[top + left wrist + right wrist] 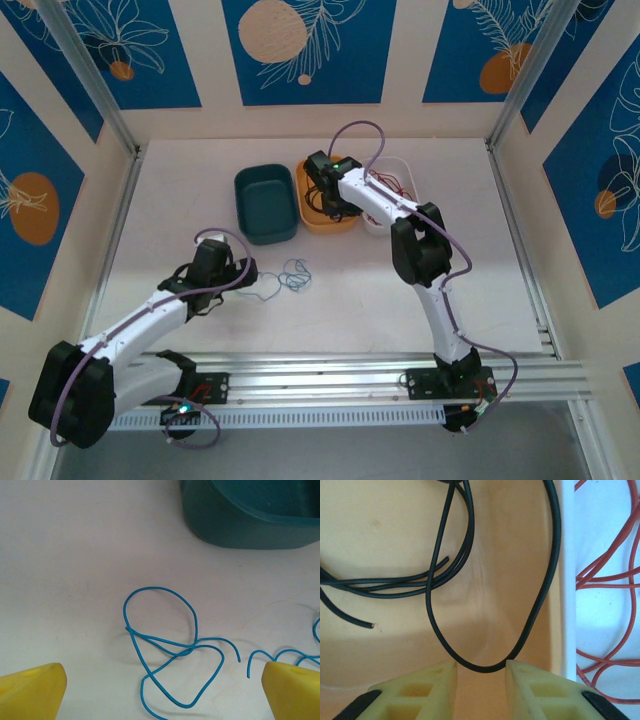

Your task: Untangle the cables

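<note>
A blue cable [161, 641] lies in loose crossed loops on the white table, and the end of another blue strand [280, 654] lies to its right. My left gripper [162, 692] hovers over them, open wide, its yellow fingers [30, 690] on either side and nothing between them. From above, the blue cables [290, 277] lie just right of the left gripper [240, 272]. My right gripper [481, 672] is inside the orange bin [380, 645], jaws narrowly apart. A black cable [540, 605] loops across its tips, ungripped. Red cables [600, 575] lie in the white bin [566, 580].
A teal bin [243, 205] stands to the left of the orange bin [330, 228] and white bin [400, 163]. The teal bin's wall [250, 520] is just beyond the blue cables. Metal frame posts and rails edge the table.
</note>
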